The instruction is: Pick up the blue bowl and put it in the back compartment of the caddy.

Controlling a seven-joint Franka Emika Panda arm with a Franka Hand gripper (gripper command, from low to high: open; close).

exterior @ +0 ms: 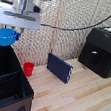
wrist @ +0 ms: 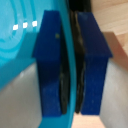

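The blue bowl [exterior: 4, 36] hangs in the air at the exterior view's left, above the black caddy [exterior: 6, 87]. My gripper [exterior: 15, 33] is shut on the bowl's rim. In the wrist view the two dark-blue finger pads [wrist: 52, 65] pinch the thin blue rim [wrist: 71, 60] between them, with the bowl's bright inside [wrist: 20, 35] to one side. The back compartment [exterior: 2, 61] lies directly under the bowl, bounded by black fabric dividers.
A small red cup [exterior: 28, 69] stands on the wooden table beside the caddy. A dark-blue flat book [exterior: 59, 67] leans upright near the middle. A black hard box [exterior: 101, 51] with a front handle sits at the exterior view's right. A woven screen forms the backdrop.
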